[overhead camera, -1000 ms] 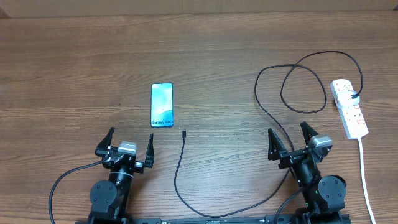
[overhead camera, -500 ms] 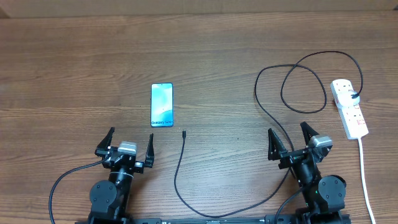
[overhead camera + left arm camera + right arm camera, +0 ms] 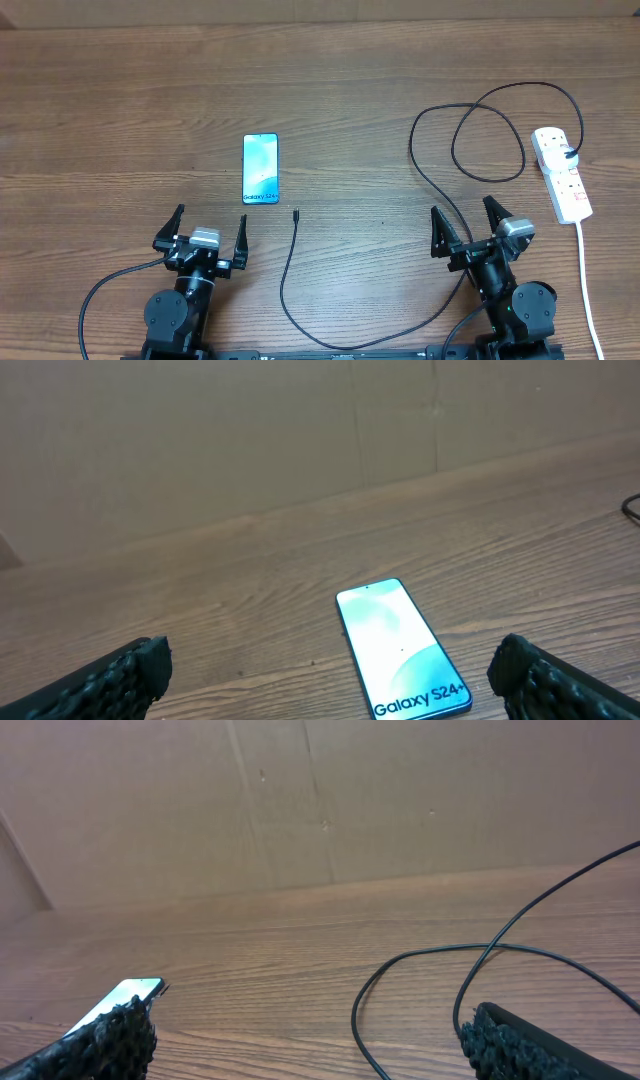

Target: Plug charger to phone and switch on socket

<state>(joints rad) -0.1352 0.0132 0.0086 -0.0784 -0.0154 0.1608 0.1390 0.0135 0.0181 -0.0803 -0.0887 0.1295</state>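
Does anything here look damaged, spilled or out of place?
Nothing stands out. The phone lies flat, screen up; the cable loops loosely, its tip free near the phone; the power strip lies at the right.

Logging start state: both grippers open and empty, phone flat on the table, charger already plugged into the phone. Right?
No. The charger tip is not in the phone: overhead shows it lying loose on the table, apart from the phone. The rest holds: left gripper and right gripper open and empty, phone flat.
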